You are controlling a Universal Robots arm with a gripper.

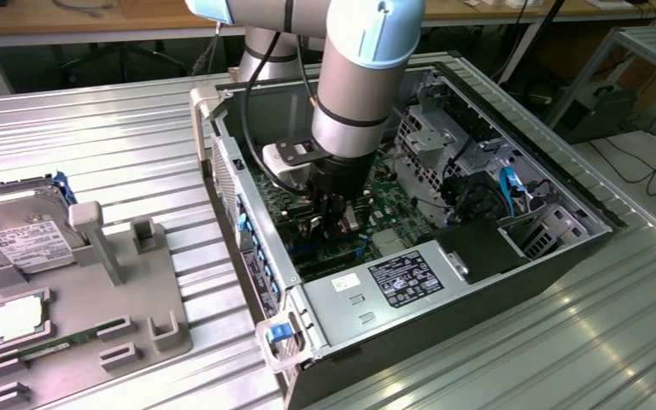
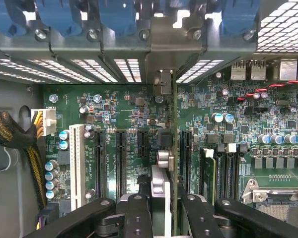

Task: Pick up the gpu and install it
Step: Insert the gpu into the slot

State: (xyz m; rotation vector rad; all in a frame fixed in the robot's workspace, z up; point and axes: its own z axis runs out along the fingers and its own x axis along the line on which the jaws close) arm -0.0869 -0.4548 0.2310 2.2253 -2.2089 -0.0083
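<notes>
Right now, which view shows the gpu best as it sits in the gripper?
The wrist view: the gpu appears edge-on, held upright in the gripper, above the motherboard slots, its bracket near the rear slot covers. In the exterior view the gpu is a small sliver below the gripper inside the computer case.

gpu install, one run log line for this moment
gripper: shut on gpu | gpu: edge-on, upright over motherboard slots | location: inside pc case | seating: cannot tell

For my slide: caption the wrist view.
Gripper holds the thin dark gpu card edge-on over the green motherboard's black slots.
</notes>
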